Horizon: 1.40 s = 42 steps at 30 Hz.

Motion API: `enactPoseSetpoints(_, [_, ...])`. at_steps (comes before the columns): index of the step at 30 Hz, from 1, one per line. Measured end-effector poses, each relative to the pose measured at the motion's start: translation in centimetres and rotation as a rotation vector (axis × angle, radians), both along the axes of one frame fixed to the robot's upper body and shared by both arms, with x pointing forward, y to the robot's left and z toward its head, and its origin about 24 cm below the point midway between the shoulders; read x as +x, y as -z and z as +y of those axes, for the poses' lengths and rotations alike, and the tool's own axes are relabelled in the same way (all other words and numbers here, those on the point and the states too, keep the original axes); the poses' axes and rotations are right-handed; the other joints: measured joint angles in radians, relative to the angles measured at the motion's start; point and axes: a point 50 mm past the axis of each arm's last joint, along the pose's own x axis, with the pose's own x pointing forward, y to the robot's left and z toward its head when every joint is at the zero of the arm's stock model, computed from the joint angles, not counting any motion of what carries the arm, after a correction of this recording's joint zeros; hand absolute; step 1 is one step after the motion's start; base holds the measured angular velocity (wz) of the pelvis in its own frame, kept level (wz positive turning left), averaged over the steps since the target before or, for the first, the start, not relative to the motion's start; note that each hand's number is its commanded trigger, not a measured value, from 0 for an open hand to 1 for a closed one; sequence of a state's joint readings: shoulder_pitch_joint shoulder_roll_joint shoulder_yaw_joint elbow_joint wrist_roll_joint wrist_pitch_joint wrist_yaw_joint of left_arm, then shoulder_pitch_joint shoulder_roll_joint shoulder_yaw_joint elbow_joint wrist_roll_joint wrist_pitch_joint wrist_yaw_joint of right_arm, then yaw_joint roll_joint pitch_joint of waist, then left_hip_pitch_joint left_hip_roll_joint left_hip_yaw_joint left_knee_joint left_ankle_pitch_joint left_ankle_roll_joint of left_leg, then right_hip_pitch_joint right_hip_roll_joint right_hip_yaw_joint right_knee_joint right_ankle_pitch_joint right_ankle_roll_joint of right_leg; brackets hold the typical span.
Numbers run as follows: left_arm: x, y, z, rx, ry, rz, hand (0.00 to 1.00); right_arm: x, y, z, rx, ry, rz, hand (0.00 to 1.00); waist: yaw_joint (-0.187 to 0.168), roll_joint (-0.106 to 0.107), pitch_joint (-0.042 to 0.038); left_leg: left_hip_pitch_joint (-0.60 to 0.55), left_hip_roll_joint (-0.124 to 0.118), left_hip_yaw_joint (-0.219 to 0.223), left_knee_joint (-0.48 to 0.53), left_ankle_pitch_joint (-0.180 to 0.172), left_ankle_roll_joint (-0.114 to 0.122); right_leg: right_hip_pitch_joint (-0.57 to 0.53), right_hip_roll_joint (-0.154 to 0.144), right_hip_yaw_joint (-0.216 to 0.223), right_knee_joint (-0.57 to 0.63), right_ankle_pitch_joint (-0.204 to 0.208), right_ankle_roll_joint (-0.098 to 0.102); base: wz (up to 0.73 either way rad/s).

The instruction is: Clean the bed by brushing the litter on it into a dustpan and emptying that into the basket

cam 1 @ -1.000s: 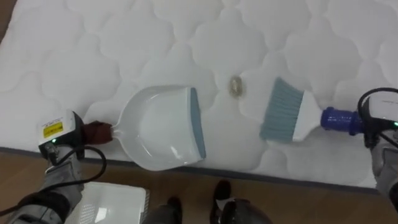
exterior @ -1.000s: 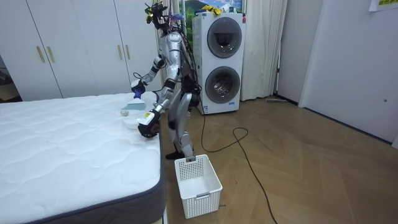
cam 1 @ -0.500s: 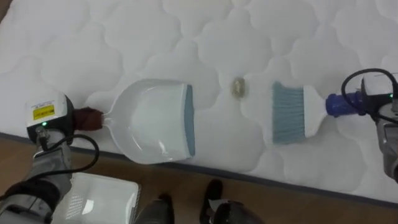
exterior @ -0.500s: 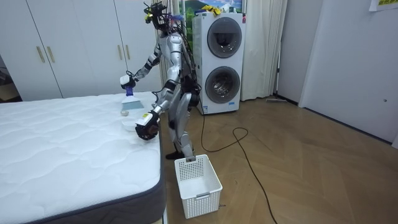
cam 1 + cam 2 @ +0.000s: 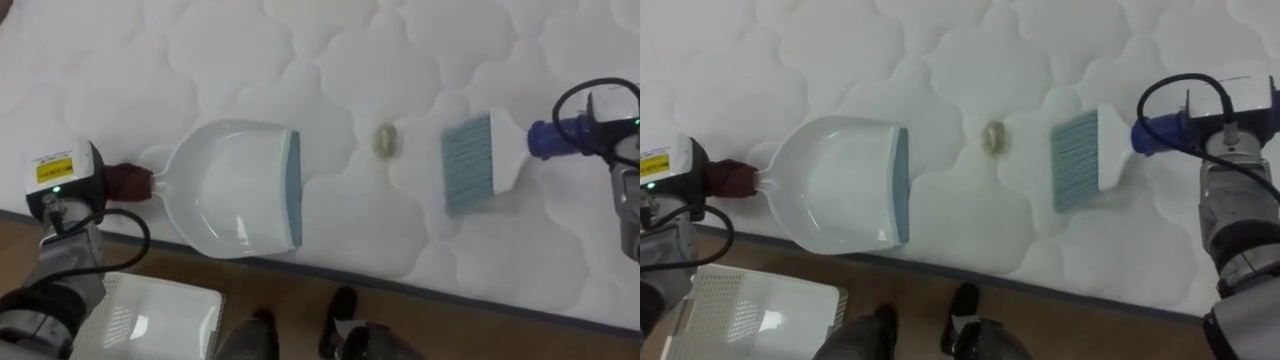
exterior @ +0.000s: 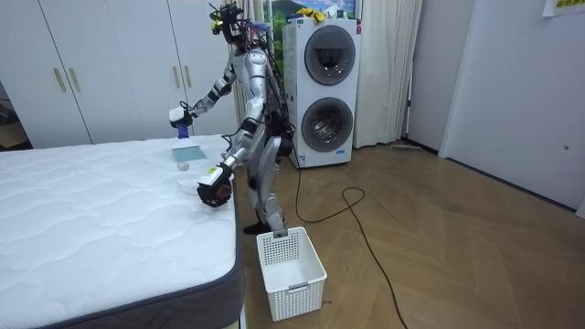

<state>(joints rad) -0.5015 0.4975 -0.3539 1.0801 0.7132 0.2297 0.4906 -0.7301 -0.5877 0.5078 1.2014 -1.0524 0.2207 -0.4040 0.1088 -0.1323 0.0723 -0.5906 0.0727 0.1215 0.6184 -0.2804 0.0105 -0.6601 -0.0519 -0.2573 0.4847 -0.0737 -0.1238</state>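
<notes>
White plastic basket (image 6: 291, 260) on wood floor (image 6: 439, 238); stacked washer and dryer (image 6: 322, 91) beside curtain (image 6: 388, 73); white wardrobes (image 6: 110, 68) at room view's left.

Bright, even room light; the dustpan (image 5: 240, 190) and brush (image 5: 480, 165) cast only faint shadows on the mattress (image 5: 300, 60).

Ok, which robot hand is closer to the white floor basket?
Left. The left robot hand holds the dustpan at the mattress edge by the basket; the right robot hand holds the brush farther in.
</notes>
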Motion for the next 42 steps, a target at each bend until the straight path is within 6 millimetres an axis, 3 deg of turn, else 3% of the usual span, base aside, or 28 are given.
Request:
enactPoseSetpoints(10, [-0.1, 0.1, 0.2, 0.018, -0.021, 0.036, 1.0, 0.2, -0.3, 0.3, -0.001, -0.022, -0.025, 1.0, 0.0, -0.005, -0.0024, 0.01, -0.002, 0.003, -0.002, 0.001, 0.001, 0.013, 0.0, 0.001, -0.001, 0.001, 0.004, 0.0])
enactPoseSetpoints(18, [-0.3, 0.3, 0.0, 0.027, -0.012, 0.052, 1.0, 1.0, -1.3, 1.7, -0.05, -0.112, -0.075, 1.0, 0.001, -0.013, -0.0042, 0.03, -0.016, 0.015, -0.013, 0.006, 0.009, 0.019, -0.014, 0.01, 0.013, -0.004, 0.008, 0.01])
enactPoseSetpoints(26, [-0.4, 0.5, 0.1, 0.018, -0.019, 0.076, 1.0, 1.3, -1.6, 2.6, -0.08, -0.182, -0.125, 1.0, 0.01, -0.016, -0.0017, 0.047, -0.011, 0.012, -0.036, 0.007, 0.011, 0.054, -0.003, -0.002, -0.035, 0.017, 0.015, 0.0])
enactPoseSetpoints(30, [-0.3, 0.5, -0.1, 0.013, -0.013, 0.071, 1.0, 1.0, -0.7, 3.4, -0.084, -0.218, -0.121, 1.0, 0.019, -0.015, -0.0012, 0.047, -0.009, 0.006, -0.042, 0.007, 0.012, 0.061, 0.0, -0.011, -0.05, 0.02, 0.017, 0.01])
enactPoseSetpoints(36, [-0.1, 0.5, -0.5, -0.01, 0.007, 0.058, 1.0, 0.8, 0.6, 4.6, -0.087, -0.263, -0.079, 1.0, 0.03, -0.003, 0.0071, 0.043, -0.012, -0.003, -0.049, 0.008, 0.012, 0.062, -0.001, -0.021, -0.059, 0.017, 0.02, 0.05])
enactPoseSetpoints(42, [0.0, 0.4, -0.7, -0.02, 0.017, 0.057, 1.0, 0.7, 0.7, 4.3, -0.099, -0.25, -0.072, 1.0, 0.032, 0.006, 0.0118, 0.044, -0.013, -0.013, -0.055, 0.008, 0.012, 0.07, -0.001, -0.031, -0.07, 0.017, 0.022, 0.02])
